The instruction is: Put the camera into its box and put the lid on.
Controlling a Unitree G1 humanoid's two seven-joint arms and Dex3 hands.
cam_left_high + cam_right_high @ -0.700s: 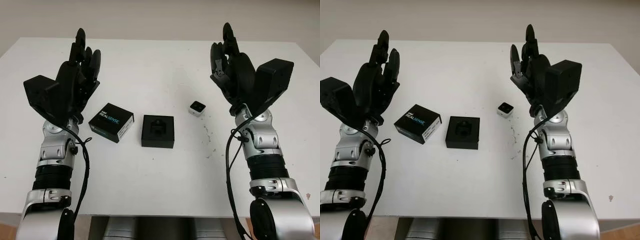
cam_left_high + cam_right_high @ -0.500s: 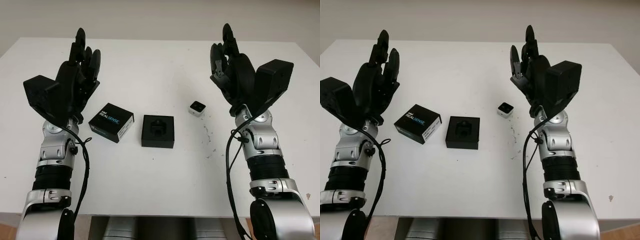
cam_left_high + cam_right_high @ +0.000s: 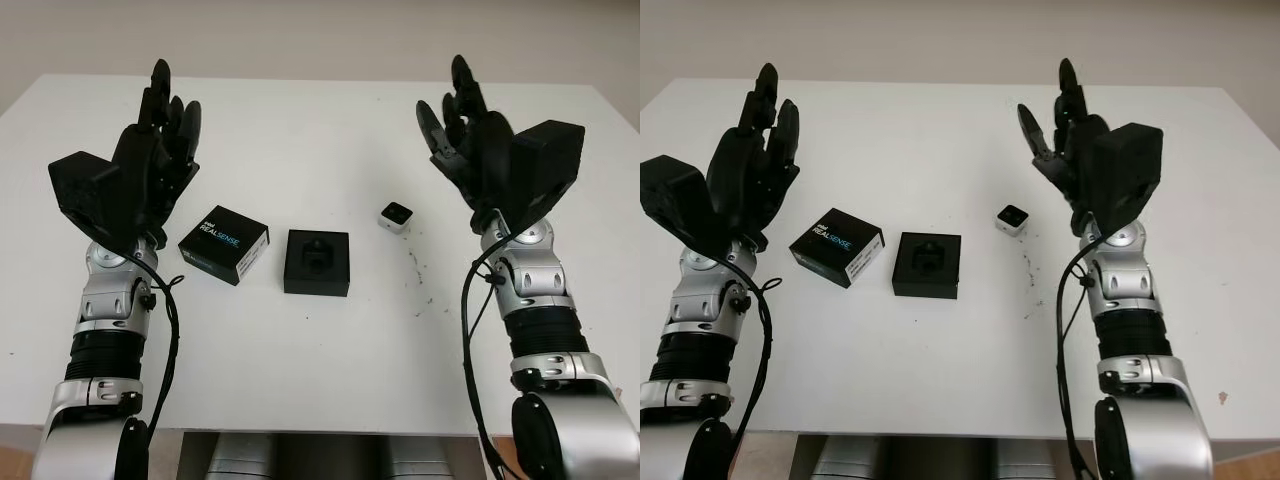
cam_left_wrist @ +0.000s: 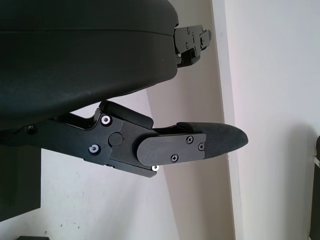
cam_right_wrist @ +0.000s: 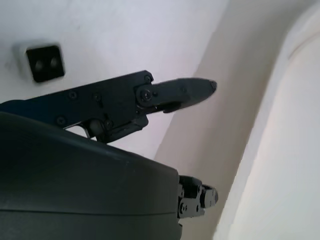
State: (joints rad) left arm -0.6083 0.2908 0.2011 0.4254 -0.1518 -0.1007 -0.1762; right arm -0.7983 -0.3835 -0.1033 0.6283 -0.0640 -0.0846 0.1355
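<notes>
Nearest, at the bottom edge on both sides, ribbed black forearm sleeves and brushed silver joint housings, with thin black cables looping beside them. Above those, a smooth matte white table, marked by a few small dark specks to the right of centre. Near the middle of it, the box: a square black tray, open, lined with a dark moulded insert with a recess at its centre. Just left of it and slightly apart, the lid, a flat square black piece with white and blue lettering on its glossy top, turned at an angle. To the right of the box and a little farther back, the camera, a small rounded white cube with a dark square face turned upward, lying alone on the table and well apart from both hands. Farther up on the left, the left hand, hard matte black plastic with screw heads in the knuckle plates, raised above the table beyond the lid, open and holding nothing. On the right, the right hand, same blocky black shell, raised above the table just right of and beyond the camera, likewise open with nothing in it.
</notes>
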